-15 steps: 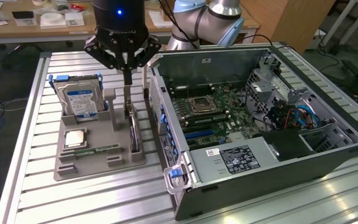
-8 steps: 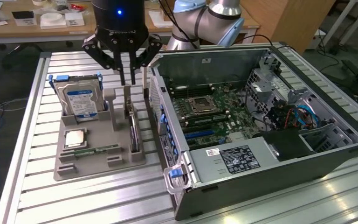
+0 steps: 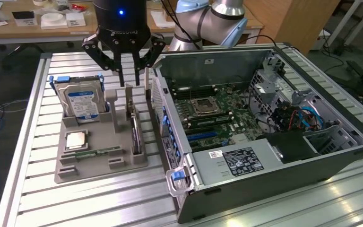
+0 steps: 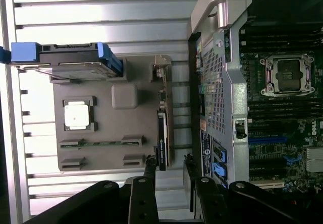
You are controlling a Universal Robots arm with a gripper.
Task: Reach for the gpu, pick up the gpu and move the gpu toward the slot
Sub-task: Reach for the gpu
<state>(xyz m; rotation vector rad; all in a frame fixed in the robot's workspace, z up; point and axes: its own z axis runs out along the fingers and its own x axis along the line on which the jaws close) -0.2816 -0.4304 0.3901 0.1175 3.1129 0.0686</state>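
Slatted table (image 3: 93, 198) | end effector (image 3: 131, 82) open, empty, above upright gpu (image 3: 135, 135)

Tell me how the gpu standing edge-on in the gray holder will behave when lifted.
The gpu looks a rigid board, so probably no flex. Thin and upright in the gray holder, it may tip if nudged sideways. As a circuit card it is likely fragile; the open tool should squeeze gently.

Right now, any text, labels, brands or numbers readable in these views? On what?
No text can be read well enough to quote.
Blue label on the hard drive: print too small.
Black label on the power supply: print too small.
Lettering on the pincer housing: illegible.
Markings on the motherboard: too small.
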